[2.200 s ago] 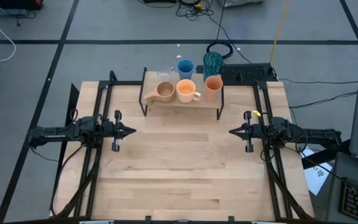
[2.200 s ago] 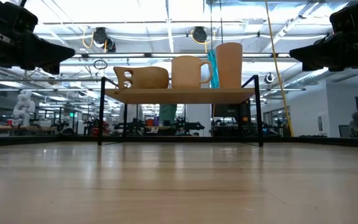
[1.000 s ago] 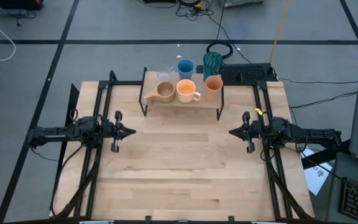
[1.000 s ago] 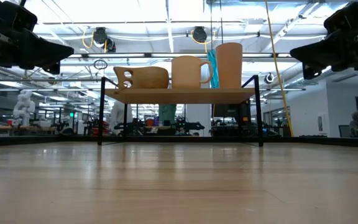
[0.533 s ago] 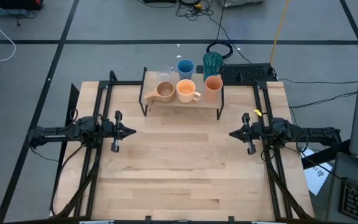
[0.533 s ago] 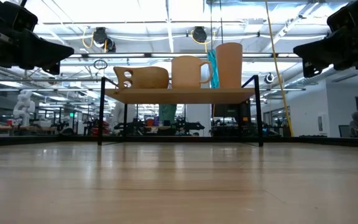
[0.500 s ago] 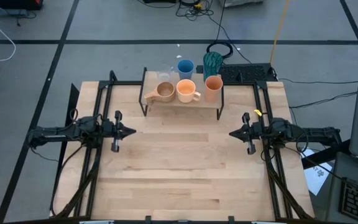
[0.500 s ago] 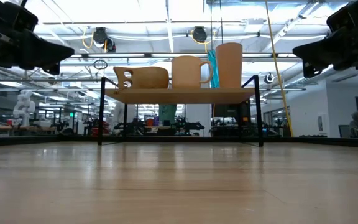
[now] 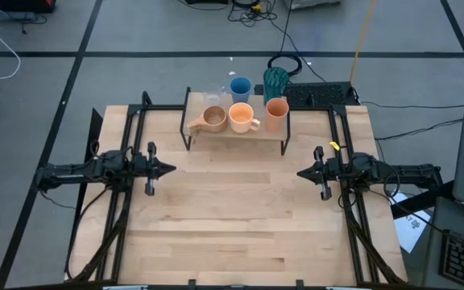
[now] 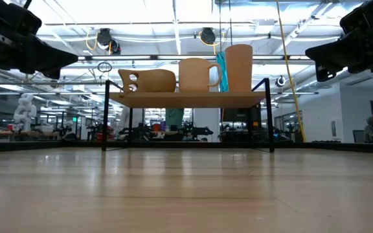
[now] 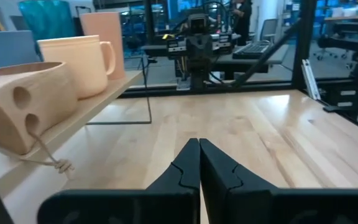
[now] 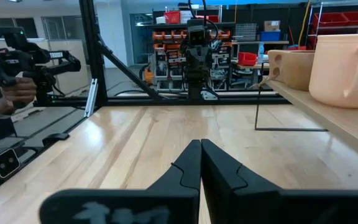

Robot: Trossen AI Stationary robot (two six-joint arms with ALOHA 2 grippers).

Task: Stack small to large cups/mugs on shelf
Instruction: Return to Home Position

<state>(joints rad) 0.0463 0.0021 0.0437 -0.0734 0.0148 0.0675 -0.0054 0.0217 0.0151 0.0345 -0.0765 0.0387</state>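
The shelf [image 9: 236, 133] stands at the table's far middle on thin black legs. On its near row stand the tan wooden cup [image 9: 213, 118], the orange handled mug [image 9: 241, 118] and the orange-brown tumbler [image 9: 276, 111]. Behind them are the clear glass [image 9: 214, 96], the blue cup [image 9: 240, 87] and the teal tumbler [image 9: 275, 80]. My left gripper [image 9: 171, 170] hovers shut at the table's left, pointing right. My right gripper [image 9: 300, 171] hovers shut at the table's right, pointing left. Both are empty and well short of the shelf, as the left wrist view [image 11: 199, 146] and the right wrist view [image 12: 201, 146] show.
Black frame rails [image 9: 131, 161] run along both sides of the table. A keyboard [image 9: 321, 95] and headphones [image 9: 284, 63] lie beyond the far edge. Bare tabletop [image 9: 236, 217] spreads between the arms and toward the near edge. A person's hand [image 12: 17, 87] shows off the table.
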